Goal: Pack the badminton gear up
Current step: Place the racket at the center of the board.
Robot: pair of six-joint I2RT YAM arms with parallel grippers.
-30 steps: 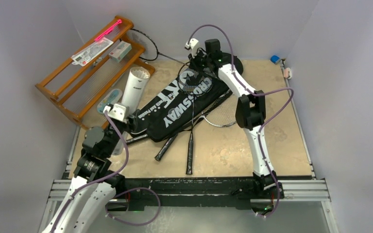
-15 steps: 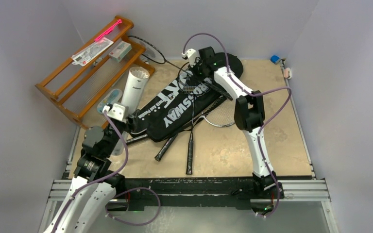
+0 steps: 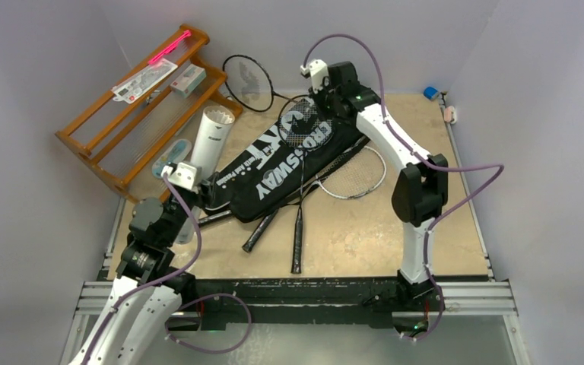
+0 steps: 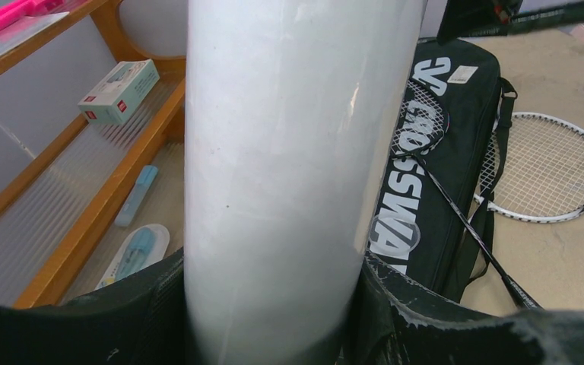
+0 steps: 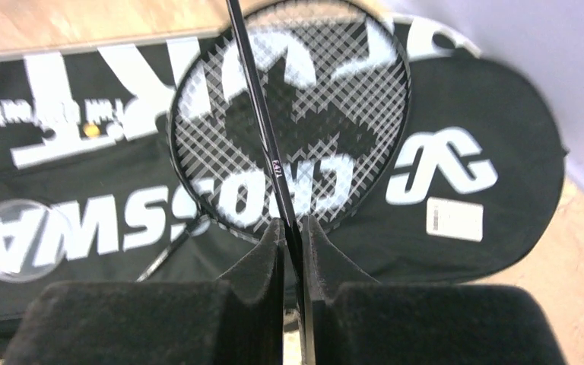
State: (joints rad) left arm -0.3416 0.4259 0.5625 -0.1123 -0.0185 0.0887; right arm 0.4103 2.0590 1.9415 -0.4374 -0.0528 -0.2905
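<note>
While the thin black racket [image 3: 248, 74] is clenched at twelve o'clock by the right gripper [image 5: 293, 232], level carriage to the black lettered cover [image 3: 289, 163] is advised; the long white tube [image 4: 296, 114] is grasped at nine by the left gripper [image 4: 266, 304].

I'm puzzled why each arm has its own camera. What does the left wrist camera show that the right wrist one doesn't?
Only the left wrist: a white tube up close, the wooden rack, a white-framed racket. Only the right wrist: black fingers pinching a thin racket shaft. Both: the black CROSSWAY cover with a dark racket head lying on it.
</note>
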